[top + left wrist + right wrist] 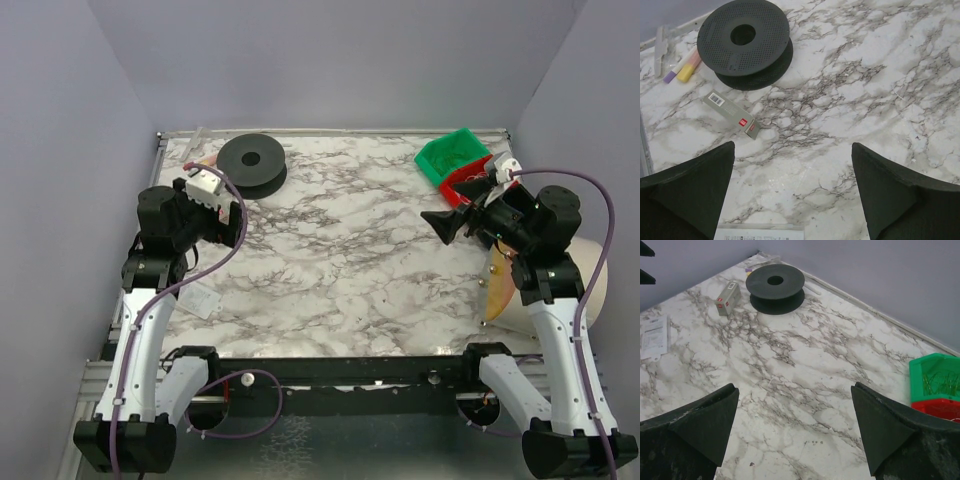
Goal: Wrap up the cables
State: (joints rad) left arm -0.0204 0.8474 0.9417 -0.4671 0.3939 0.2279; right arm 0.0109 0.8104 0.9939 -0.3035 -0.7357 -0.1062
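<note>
Marble table [340,285] – holdings as follows. Left gripper [793,147]: jaws are standing wide apart, holding nothing, hanging above bare marble at the left of the top view. Right gripper [445,222]: jaws are likewise gaping, holding nothing, pointing inward from the right edge of the top view. Cables [771,384]: one hair-thin whitish strand is lying loose on the marble just left of centre in the right wrist view, well apart from both grippers; it is too fine to make out from above. Green bin [452,155], upper right of the top view, is holding fine yellowish strands – I cannot tell what they are. Red bin [468,180] is sitting against its lower side. Black spool [251,160] is lying flat at the upper left. Small grey box [733,114] is lying just below the spool in the left wrist view. Pastel sticks [682,70] are resting to the spool's left. A printed sheet [655,337] is lying flat at the left edge of the right wrist view.
</note>
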